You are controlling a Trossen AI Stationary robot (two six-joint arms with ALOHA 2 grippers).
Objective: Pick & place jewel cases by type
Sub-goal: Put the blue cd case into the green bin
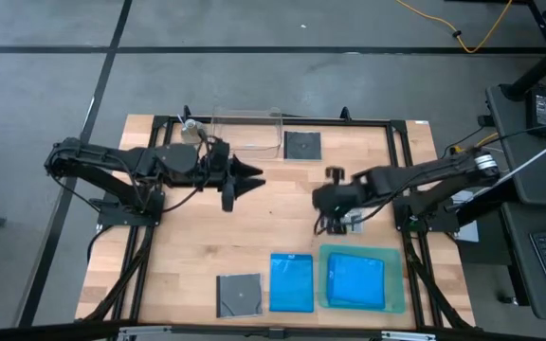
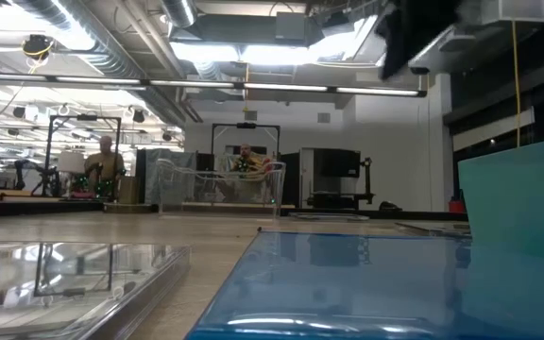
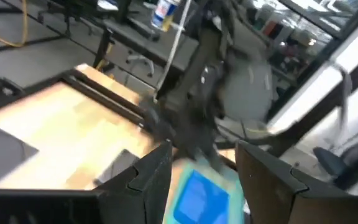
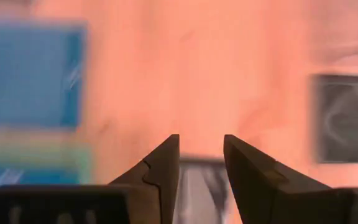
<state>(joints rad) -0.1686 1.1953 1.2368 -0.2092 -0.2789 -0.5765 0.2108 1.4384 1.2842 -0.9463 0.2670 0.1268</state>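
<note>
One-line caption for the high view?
Both open grippers, left and right, hover mid-table; blue case lies beside green tray.

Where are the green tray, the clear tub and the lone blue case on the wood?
green tray (image 1: 398, 301): high view, its bare right rim.
clear tub (image 1: 246, 144): high view, its floor.
blue case (image 1: 291, 282): high view, middle of its cover.

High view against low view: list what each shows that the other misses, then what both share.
Only the high view: the left arm, its hand open and empty over bare wood, and the dark square case beside the clear tub. Only the low view: the room behind, with people. Both: the right hand, the tub, a blue case and the green tray.
</note>
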